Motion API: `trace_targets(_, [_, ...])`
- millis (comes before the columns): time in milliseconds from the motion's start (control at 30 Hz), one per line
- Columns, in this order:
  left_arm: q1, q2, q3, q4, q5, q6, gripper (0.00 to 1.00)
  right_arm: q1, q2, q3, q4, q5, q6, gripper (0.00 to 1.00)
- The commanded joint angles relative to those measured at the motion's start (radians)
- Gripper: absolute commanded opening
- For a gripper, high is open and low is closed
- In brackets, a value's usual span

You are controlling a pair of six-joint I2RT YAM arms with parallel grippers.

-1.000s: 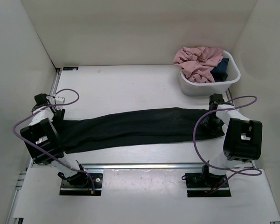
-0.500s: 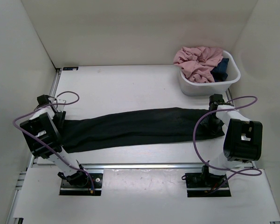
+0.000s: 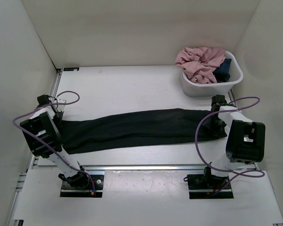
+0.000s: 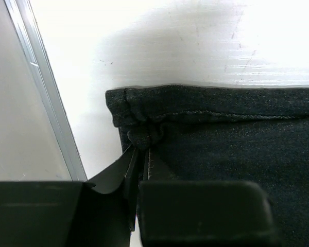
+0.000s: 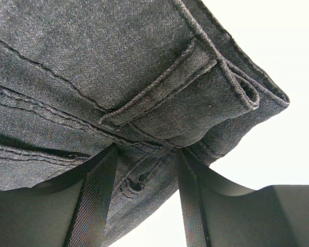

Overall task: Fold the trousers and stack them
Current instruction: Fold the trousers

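Lying on the table (image 3: 132, 84): the trousers (image 3: 137, 129), black, stretched out in one long band from 9 o'clock to 3 o'clock across the near half of the surface, the 3 o'clock end a little farther from the arm bases.
Leg end: the stitched hem (image 4: 211, 114) sat at 9 o'clock, just beside the metal rail (image 4: 46, 103) along the table edge.
Left gripper (image 4: 139, 154): jaws were together, clamped on the far corner of the hem, and the cloth puckered into a small knot at the fingertips.
Waist end: at 3 o'clock, the waistband with its belt loop (image 5: 159, 95) filled the right wrist view.
Right gripper (image 5: 146, 154): the two fingers (image 5: 95, 195) stood apart, astride the waistband edge, with dark fabric lying in the gap between them.
Bin (image 3: 198, 88): white, at 1 o'clock in the far corner, well apart from the trousers.
Bin contents: crumpled pink clothes (image 3: 200, 61) heaped above the rim, and a dark blue garment (image 3: 223, 69) tucked at their 3 o'clock side.
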Motion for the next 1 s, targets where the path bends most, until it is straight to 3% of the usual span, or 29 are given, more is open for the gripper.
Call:
trace_targets(0, [0.004, -0.038, 0.054, 0.022, -0.008, 0.002, 0.15, 0.003, 0.000, -0.020, -0.064, 0.029, -0.031, 0.54])
trace_targets(267, [0.004, -0.152, 0.102, 0.022, -0.002, 0.002, 0.15, 0.003, 0.021, -0.040, -0.055, 0.029, -0.031, 0.54])
trace_targets(467, [0.004, -0.062, 0.093, 0.001, -0.049, 0.013, 0.16, 0.003, 0.021, -0.040, -0.055, 0.029, -0.040, 0.55])
trace_targets(600, [0.004, -0.022, 0.083, 0.001, -0.105, 0.013, 0.47, 0.013, -0.002, -0.020, -0.055, 0.020, -0.121, 0.63])
trace_targets(667, [0.004, -0.055, 0.083, -0.009, -0.105, 0.013, 0.51, 0.046, -0.066, 0.010, -0.055, 0.020, -0.167, 0.67])
trace_targets(733, [0.013, -0.109, 0.093, -0.009, -0.096, 0.026, 0.66, 0.098, -0.141, 0.059, -0.055, -0.009, -0.252, 0.72])
trace_targets(833, [0.013, -0.195, 0.129, -0.050, -0.083, 0.061, 0.73, 0.158, -0.201, 0.145, -0.068, -0.066, -0.357, 0.76])
trace_targets(967, [0.013, -0.249, 0.176, -0.241, -0.031, 0.140, 0.72, 0.269, -0.230, 0.216, -0.101, -0.185, -0.492, 0.77])
